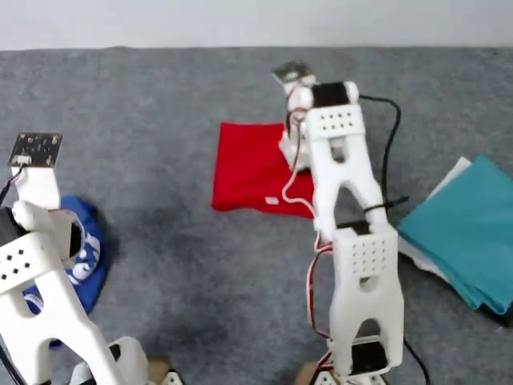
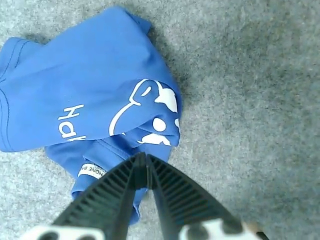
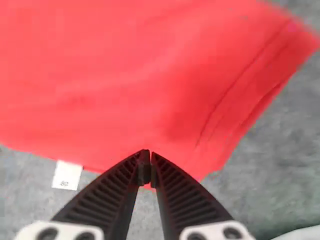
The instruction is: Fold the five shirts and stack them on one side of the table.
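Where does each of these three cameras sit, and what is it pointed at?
High view: fixed above the table, looking down on both arms, red shirt, blue shirt, teal stack.
Left wrist view: on the left wrist, looking past the left tool, shut, at the blue shirt.
Right wrist view: on the right wrist, looking past the right tool, shut, at the red shirt.
Shared: each wrist view's shirt also shows in the high view.

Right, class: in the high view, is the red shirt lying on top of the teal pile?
No, the red shirt lies alone on the grey table, well apart from the teal pile.
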